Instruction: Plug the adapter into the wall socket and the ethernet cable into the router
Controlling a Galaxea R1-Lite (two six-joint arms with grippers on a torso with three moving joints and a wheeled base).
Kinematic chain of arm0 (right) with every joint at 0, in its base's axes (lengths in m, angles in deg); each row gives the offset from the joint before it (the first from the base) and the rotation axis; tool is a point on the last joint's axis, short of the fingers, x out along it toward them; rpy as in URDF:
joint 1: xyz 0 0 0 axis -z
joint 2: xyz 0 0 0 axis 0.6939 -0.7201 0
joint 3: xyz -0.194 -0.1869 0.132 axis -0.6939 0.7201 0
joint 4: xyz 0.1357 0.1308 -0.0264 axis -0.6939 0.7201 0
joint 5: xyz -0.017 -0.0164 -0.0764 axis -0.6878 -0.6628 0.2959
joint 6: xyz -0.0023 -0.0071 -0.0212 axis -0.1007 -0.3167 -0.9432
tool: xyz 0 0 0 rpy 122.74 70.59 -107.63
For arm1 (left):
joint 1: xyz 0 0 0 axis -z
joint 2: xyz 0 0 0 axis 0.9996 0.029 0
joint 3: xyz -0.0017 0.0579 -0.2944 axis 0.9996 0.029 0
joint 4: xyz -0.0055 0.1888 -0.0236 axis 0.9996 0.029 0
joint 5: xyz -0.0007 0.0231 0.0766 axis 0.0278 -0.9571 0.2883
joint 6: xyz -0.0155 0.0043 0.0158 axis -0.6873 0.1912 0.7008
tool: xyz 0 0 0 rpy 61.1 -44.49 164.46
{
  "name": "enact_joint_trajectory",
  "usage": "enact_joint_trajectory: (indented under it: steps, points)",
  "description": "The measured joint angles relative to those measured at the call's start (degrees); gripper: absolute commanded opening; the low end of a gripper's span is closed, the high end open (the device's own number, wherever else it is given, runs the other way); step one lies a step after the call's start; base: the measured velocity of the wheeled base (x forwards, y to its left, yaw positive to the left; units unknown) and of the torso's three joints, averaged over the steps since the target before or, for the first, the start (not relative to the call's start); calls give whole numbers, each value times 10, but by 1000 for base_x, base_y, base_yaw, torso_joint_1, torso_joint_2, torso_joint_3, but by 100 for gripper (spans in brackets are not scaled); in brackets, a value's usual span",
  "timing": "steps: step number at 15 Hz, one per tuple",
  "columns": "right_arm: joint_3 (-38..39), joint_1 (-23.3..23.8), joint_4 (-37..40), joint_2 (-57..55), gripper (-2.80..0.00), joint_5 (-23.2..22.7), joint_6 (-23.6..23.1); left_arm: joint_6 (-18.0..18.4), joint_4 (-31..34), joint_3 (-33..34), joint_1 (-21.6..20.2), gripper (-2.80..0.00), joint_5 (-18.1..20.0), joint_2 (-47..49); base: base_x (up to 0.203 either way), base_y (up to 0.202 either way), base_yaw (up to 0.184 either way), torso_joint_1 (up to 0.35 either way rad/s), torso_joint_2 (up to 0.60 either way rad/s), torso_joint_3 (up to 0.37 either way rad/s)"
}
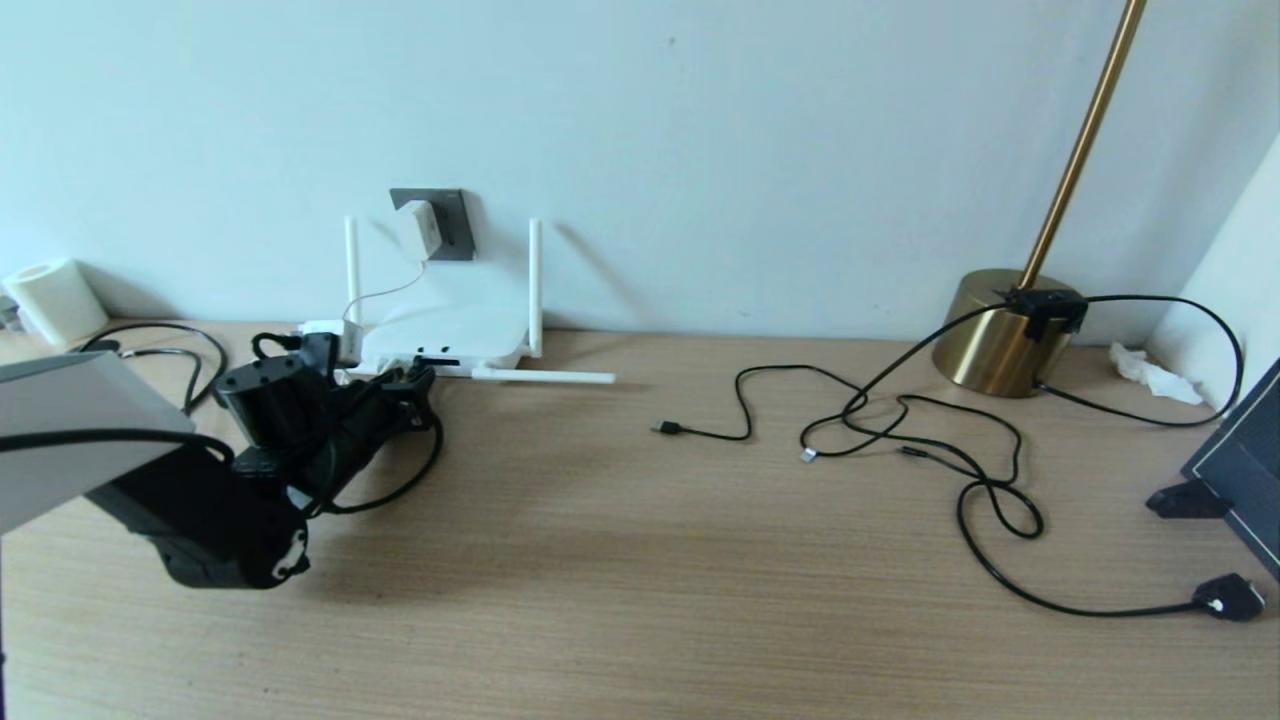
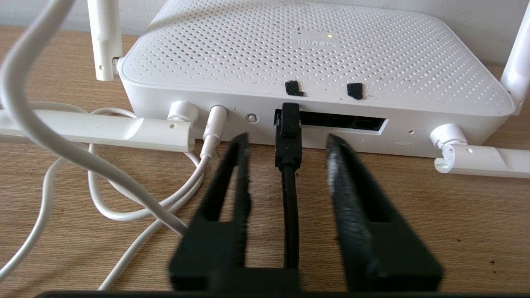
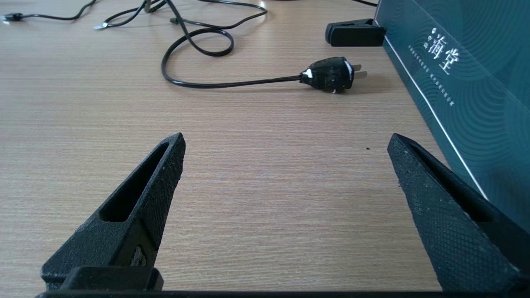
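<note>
at the back left of the wooden table (image 1: pixel 620 560), hard against the pale wall, my left gripper (image 2: pixel 286 140) sat low in front of the router (image 2: pixel 314 54), its fingers (image 2: pixel 232 174) parted with a gap on each side of the ethernet cable (image 2: pixel 290 207) and touching it on neither side, so it gripped nothing. the cable's black connector (image 2: pixel 288 132) was seated in the leftmost dark port on the router's near edge, and the cable ran straight back between my fingers toward the wrist. two small black tabs sat on the router's top edge just above the ports. beside the connector a white barrel plug (image 2: pixel 215 124) was in the router too, its thin white cord (image 2: pixel 124 207) looping over the wood. two of the router's antennas lay flat along the table and two stood upright against the wall. above the router, the adapter (image 1: pixel 417 229) was in the wall socket (image 1: pixel 443 222), tilted a little, its cord hanging down behind the router. my right gripper (image 3: pixel 285 145) was well apart from all this, over bare wood on the right side, fingers spread wide and holding nothing, with a black mains plug (image 3: pixel 331 74) ahead of it and a dark teal box (image 3: pixel 468 82) just beside it. a brass lamp base (image 1: pixel 1000 335) stood at the back right among thin black cables, and a white roll (image 1: pixel 55 298) at the far left.
</note>
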Motion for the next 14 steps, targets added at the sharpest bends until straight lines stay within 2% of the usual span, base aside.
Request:
enact_joint_trajectory:
  steps: [13, 14]
  points:
    - [0, 0, 0, 0, 0, 0, 0, -1, -30, 88, 1, 0, 3, -63, 0, 0, 0, 0, 0, 0]
    - [0, 0, 0, 0, 0, 0, 0, -1, -34, 102, 4, -280, 4, -79, 0, 0, 0, 0, 0, 0]
